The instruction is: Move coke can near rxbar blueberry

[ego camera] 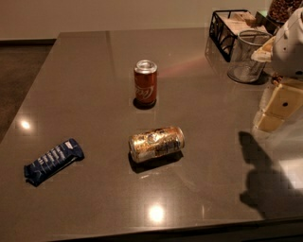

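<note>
Nearest you: flat navy-blue rxbar blueberry wrapper with white text (pixel 53 160), lying at 8 o'clock on the dark glossy countertop (pixel 85 71). Small red coke can with silver top (pixel 145 83) stands upright mid-table, at 2 o'clock from the bar and well apart from it. Cream-coloured gripper (pixel 277 111) hangs at the right edge, 3 o'clock; the coke can sits at its 9 o'clock, well apart. The gripper is spread. Gold-and-brown patterned can (pixel 156 144) lies on its side at 6 o'clock from the coke can. At 1 o'clock: black wire basket (pixel 220 28) holding pale packets; clear tumbler (pixel 246 59), contents unclear; jar of brown nuts (pixel 284 8).
</note>
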`<state>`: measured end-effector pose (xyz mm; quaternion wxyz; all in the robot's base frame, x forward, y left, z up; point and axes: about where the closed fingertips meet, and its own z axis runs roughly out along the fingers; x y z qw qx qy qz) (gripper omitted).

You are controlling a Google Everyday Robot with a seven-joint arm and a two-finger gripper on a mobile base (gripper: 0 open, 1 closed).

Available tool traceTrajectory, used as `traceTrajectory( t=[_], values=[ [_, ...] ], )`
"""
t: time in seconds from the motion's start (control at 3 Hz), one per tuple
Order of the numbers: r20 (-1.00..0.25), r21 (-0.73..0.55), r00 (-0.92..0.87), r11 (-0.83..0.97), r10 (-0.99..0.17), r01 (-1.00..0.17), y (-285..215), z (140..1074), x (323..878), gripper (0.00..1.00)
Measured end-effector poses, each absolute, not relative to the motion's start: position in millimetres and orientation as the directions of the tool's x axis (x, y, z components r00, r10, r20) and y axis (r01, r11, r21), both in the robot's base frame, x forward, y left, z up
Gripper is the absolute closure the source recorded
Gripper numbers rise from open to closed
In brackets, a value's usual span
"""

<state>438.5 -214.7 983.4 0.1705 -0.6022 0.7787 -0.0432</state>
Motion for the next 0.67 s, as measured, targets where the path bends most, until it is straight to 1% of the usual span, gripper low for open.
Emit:
traceTrajectory(
  t=[0.33,0.67],
  values=[
    [-0.217,-0.273,-0.214,0.27,-0.952,-0.923,-213,985,441,0.0],
    [-0.272,-0.258,-0.207,0.279,-0.94,-0.925,-198,984,466,0.0]
  ],
)
